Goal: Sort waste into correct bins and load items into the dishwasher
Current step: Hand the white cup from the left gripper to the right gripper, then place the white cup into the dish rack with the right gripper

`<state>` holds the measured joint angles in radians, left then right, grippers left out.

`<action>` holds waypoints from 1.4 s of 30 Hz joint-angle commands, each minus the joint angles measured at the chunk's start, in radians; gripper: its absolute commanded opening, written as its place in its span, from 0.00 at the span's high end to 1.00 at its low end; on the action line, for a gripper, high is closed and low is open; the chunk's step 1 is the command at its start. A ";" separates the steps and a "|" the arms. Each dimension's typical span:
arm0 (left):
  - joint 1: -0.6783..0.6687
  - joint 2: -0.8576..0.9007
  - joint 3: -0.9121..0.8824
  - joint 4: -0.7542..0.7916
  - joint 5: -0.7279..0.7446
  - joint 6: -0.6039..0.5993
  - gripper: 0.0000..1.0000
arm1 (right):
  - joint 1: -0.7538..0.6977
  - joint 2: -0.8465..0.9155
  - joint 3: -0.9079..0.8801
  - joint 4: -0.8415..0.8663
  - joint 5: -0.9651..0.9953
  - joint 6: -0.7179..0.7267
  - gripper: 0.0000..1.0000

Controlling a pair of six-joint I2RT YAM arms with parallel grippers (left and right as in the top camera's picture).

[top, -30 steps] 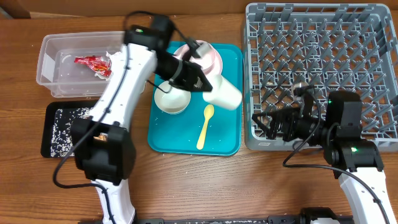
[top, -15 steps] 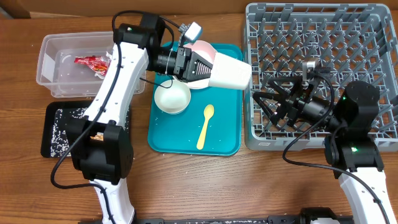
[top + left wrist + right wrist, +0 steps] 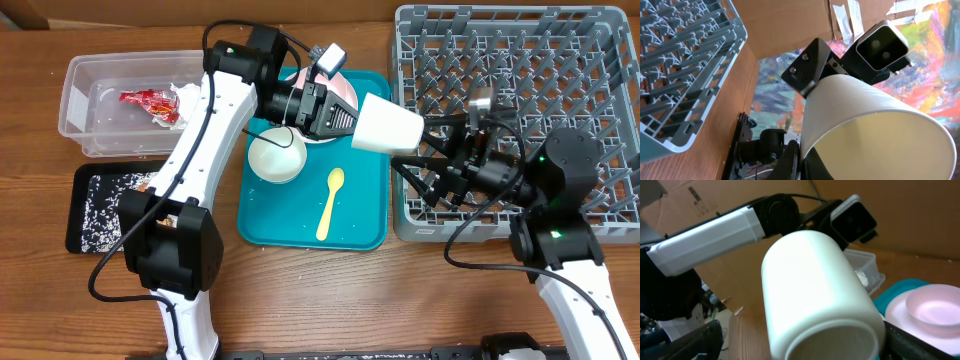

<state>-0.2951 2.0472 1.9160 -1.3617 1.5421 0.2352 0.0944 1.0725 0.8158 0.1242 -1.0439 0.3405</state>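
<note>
— Where is the cup (image 3: 388,126)?
— Up in the air, lying on its side, between the tray (image 3: 365,215) and the rack (image 3: 560,60). The left fingers (image 3: 346,117) hold it tight by one end.
— What about the right fingers (image 3: 920,347)?
— They are spread wide. The cup's other end points at them and sits just in front of them. I cannot tell if they touch it.
— What is on the tray?
— A bowl (image 3: 276,158) and the spoon (image 3: 330,203) lie on it, near each other but apart. At the back is the plate (image 3: 900,317) with a second bowl (image 3: 935,305) on it.
— And the trash?
— The wrapper (image 3: 148,102) and the napkin (image 3: 181,93) are in the tub (image 3: 75,100), side by side. The rice (image 3: 105,200) is spread on the black tray (image 3: 80,232), which sits on the counter (image 3: 330,290) just in front of the tub.
</note>
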 commanded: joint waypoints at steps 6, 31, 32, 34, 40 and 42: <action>-0.016 -0.003 0.018 -0.012 -0.050 -0.011 0.96 | 0.029 0.035 0.021 0.070 -0.013 0.010 0.13; -0.015 -0.003 0.018 0.057 -0.285 -0.011 0.49 | -0.084 0.029 0.031 0.102 -0.012 0.153 0.46; -0.015 -0.003 0.018 0.075 -0.323 -0.011 0.49 | -0.108 0.026 0.031 0.099 -0.013 0.166 0.47; -0.015 -0.003 0.018 0.108 -0.389 -0.015 0.48 | -0.148 0.021 0.031 0.077 -0.012 0.177 0.46; -0.016 -0.003 0.018 0.188 -0.566 -0.043 0.41 | -0.247 0.018 0.031 -0.103 0.028 0.130 0.45; -0.016 -0.003 0.018 0.213 -0.632 -0.050 0.40 | -0.265 0.012 0.032 -0.195 0.088 0.105 0.45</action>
<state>-0.3080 2.0472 1.9190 -1.1709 1.0645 0.2039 -0.1364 1.1061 0.8230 -0.0021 -1.0302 0.4816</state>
